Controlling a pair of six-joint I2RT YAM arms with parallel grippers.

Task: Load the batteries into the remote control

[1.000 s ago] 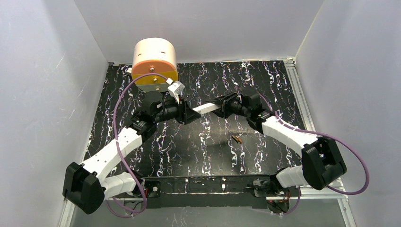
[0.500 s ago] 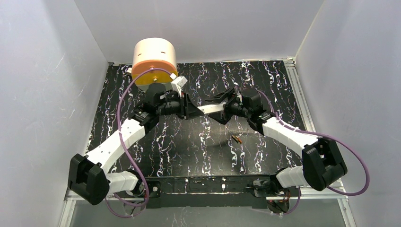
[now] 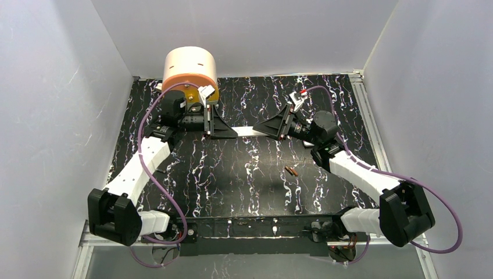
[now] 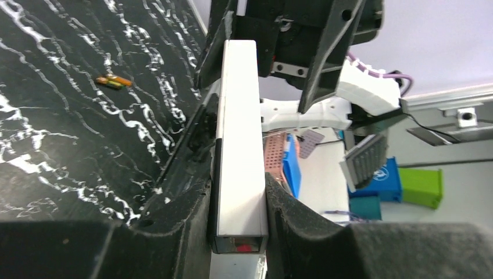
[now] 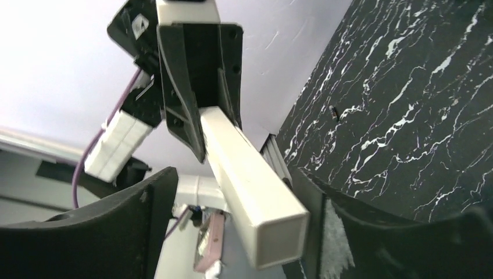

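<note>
Mid-table, your left gripper is clamped on one end of a white bar, its fingers pressed flat against both long sides, as the left wrist view shows. The bar lies roughly level, clear of the black marbled table.

Facing it, your right gripper stands released. Its jaws are spread wide around the bar's other end, with a clear gap on at least one side in the right wrist view.

Only plain faces of the bar show, so you cannot tell whether it is the remote control.

The batteries lie side by side on the table, closer to the arm bases than the right gripper and well apart from both grippers. A cream-and-orange drum sits at the far left corner.
</note>
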